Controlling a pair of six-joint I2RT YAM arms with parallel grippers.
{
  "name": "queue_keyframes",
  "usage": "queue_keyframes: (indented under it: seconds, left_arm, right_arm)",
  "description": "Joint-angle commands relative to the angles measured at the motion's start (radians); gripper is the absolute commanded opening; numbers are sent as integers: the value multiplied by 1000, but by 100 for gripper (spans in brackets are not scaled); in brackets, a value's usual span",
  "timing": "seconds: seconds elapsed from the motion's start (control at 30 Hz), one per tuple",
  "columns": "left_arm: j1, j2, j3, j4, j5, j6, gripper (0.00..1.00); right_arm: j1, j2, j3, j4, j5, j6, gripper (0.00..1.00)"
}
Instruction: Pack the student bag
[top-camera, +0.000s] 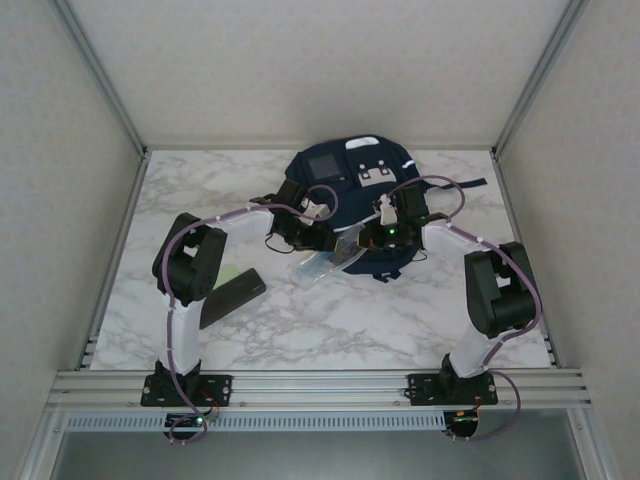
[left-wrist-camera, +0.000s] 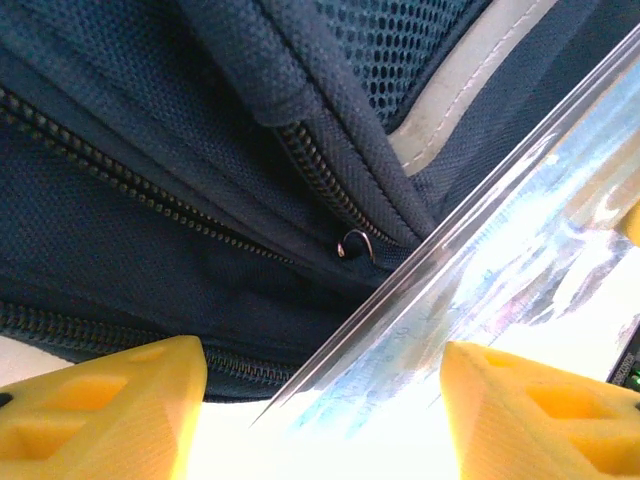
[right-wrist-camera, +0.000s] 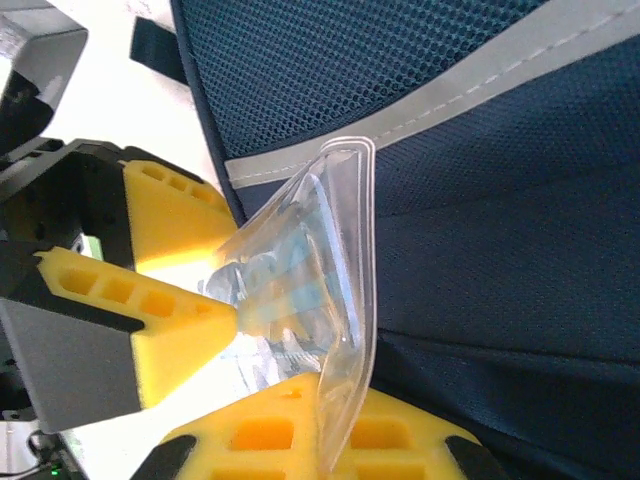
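The student bag (top-camera: 345, 185), dark navy with pale stripes, lies at the back middle of the marble table. A clear plastic pouch (top-camera: 330, 260) with pale blue contents juts from the bag's near edge. My right gripper (top-camera: 378, 236) is shut on a corner of the pouch (right-wrist-camera: 300, 270); in the right wrist view its pads (right-wrist-camera: 290, 430) pinch the film between them. My left gripper (top-camera: 312, 236) stands open. In the left wrist view the pouch's edge (left-wrist-camera: 520, 260) runs between the gripper's (left-wrist-camera: 325, 400) spread yellow fingers (left-wrist-camera: 100, 410) without touching them, under the bag's zips (left-wrist-camera: 150, 200).
A flat dark case (top-camera: 232, 297) lies on the table at the left front beside my left arm, with a pale green item (top-camera: 229, 274) partly under it. Enclosure walls and metal posts bound the table on three sides.
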Motion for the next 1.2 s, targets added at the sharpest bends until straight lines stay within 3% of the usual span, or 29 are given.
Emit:
queue_keyframes:
  seconds: [0.0, 0.17, 0.33, 0.53, 0.9, 1.17]
  left_arm:
    - [-8, -46, 43, -76, -75, -22, 68]
    - [-8, -144, 77, -125, -202, -19, 75]
    - [-29, -230, 111, -146, -338, 17, 76]
    - [-76, -240, 160, -151, -368, 70, 76]
    - [-227, -40, 348, -186, -502, 249, 77]
    - [-306, 125, 495, -219, -588, 340, 78]
  right_arm:
    - [0, -40, 12, 0, -62, 18, 0]
    - [-28, -116, 68, -129, -82, 6, 0]
    - [-127, -253, 66, -183, -166, 59, 0]
    - [-279, -431, 75, -234, -216, 122, 0]
    - [-568, -636, 55, -239, -113, 253, 0]
    - [-672, -690, 28, -199, -61, 312, 0]
